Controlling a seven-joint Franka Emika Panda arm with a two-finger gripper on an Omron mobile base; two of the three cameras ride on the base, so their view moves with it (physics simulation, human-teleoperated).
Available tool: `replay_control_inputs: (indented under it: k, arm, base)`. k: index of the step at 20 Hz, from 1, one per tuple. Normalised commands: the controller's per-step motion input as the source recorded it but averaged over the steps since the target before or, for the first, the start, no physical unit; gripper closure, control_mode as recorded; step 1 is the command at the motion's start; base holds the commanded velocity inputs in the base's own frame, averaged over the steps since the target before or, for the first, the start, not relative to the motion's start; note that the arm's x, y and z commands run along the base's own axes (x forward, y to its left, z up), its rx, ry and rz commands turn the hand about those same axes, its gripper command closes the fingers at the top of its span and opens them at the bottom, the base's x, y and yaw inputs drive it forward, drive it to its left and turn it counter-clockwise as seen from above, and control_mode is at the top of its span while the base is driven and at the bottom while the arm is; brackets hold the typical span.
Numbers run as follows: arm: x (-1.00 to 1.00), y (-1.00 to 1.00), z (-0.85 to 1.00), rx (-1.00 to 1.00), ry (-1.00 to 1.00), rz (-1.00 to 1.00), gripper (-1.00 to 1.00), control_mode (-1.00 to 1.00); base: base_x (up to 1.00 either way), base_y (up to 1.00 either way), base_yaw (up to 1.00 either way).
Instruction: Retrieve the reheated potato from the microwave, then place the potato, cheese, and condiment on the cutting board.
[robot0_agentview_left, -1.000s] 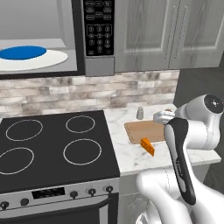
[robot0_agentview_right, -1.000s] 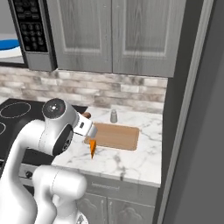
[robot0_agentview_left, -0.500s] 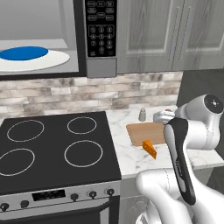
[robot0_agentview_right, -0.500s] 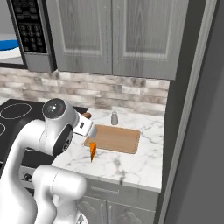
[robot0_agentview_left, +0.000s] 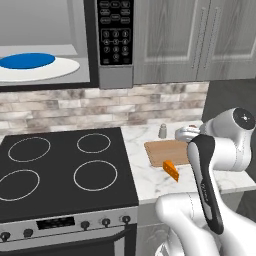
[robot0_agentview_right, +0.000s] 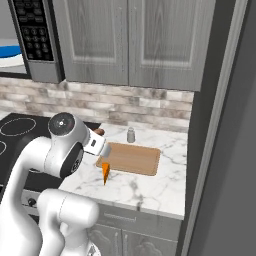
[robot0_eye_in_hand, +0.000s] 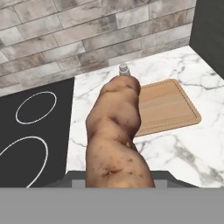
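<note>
- Nearest the hand camera, the potato (robot0_eye_in_hand: 116, 140) fills the middle of the hand view, lumpy and brown-red, standing up from the bottom edge; the claw is clenched on it, though its fingertips are hidden behind the potato.
- In the right base view, the gripper (robot0_agentview_right: 100, 136) sits at the end of the white arm, above the marble counter (robot0_agentview_right: 150, 187) just left of the cutting board (robot0_agentview_right: 131, 158), with a brown end of the potato (robot0_agentview_right: 99, 132) showing beside the wrist.
- On the counter, at the board's front left corner, the orange cheese wedge (robot0_agentview_left: 172, 170) lies close beside the board or touching it; the pictures do not settle which.
- Beyond the cheese, the cutting board (robot0_agentview_left: 167, 152) lies flat on the marble, with nothing resting on its visible part.
- Behind the board, near the brick backsplash (robot0_agentview_left: 75, 107), the small grey shaker (robot0_agentview_left: 162, 131) stands upright on the counter, apart from the board.
- To the left of the counter, the black stovetop (robot0_agentview_left: 60, 167) shows four ring burners.
- Farthest and highest, the microwave (robot0_agentview_left: 115, 45) hangs over the stove with its cavity exposed; a blue plate (robot0_agentview_left: 27, 61) rests on the white turntable (robot0_agentview_left: 47, 72) inside.
</note>
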Motion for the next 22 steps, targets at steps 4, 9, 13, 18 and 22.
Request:
replay_control_inputs:
  k: [4, 9, 13, 18, 22]
  arm:
    - [0.0, 0.0, 0.0, 0.0, 0.0, 0.0, 1.0, 1.0]
    - [0.0, 0.0, 0.0, 0.0, 0.0, 0.0, 1.0, -1.0]
    - [0.0, 0.0, 0.0, 0.0, 0.0, 0.0, 1.0, -1.0]
    - [0.0, 0.0, 0.0, 0.0, 0.0, 0.0, 1.0, -1.0]
    - [0.11, -0.14, -0.15, -0.02, 0.04, -0.02, 1.0, -1.0]
  base:
    - [0.0, 0.0, 0.0]
    - [0.0, 0.0, 0.0]
    - [0.0, 0.0, 0.0]
    - [0.0, 0.0, 0.0]
    - [0.0, 0.0, 0.0]
